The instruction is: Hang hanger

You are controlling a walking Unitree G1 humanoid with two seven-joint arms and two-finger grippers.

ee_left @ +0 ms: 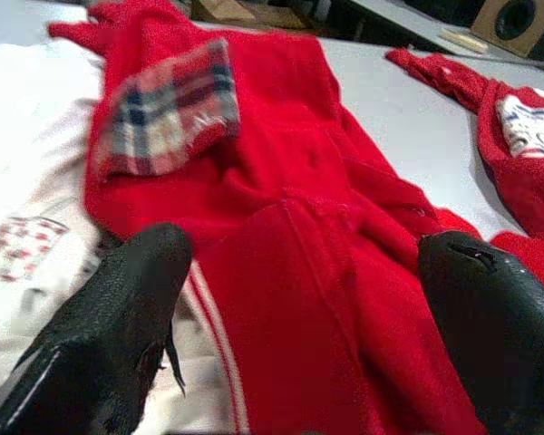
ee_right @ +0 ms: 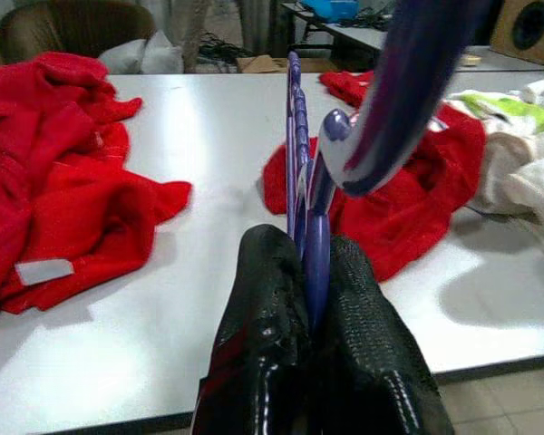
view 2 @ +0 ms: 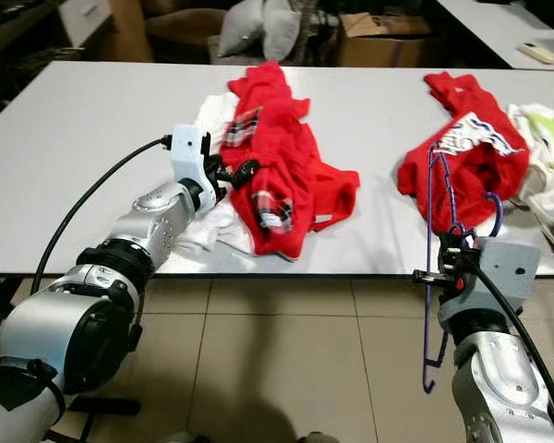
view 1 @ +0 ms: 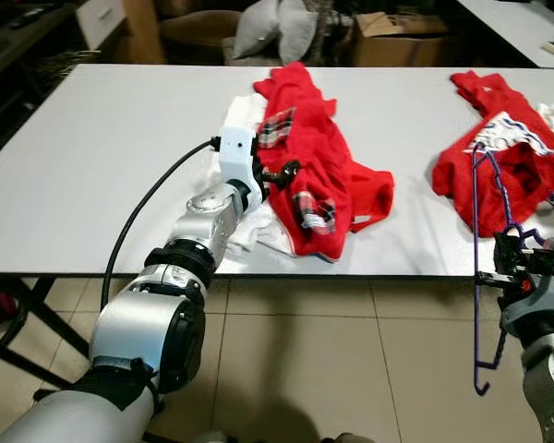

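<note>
Right gripper (ee_right: pixel 313 272) is pinching a purple hanger (view 1: pixel 480 277) at the table (view 1: pixel 102 166) edge; left gripper (ee_left: pixel 299 299), fingers spread, is hovering over a red garment (view 1: pixel 314 157).

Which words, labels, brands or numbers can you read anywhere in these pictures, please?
None can be read.
White printed patch on the right red garment: too blurred.
White tag on the middle red garment: looks blank.
Cardboard box behind the table: no markings readable.

Both arms are silver with black joint rings. A black cable loops to a white box on the left wrist. Each tool, left (view 1: pixel 291 170) and right (view 2: pixel 454 247), has textured black fingers (ee_left: pixel 118 308).
</note>
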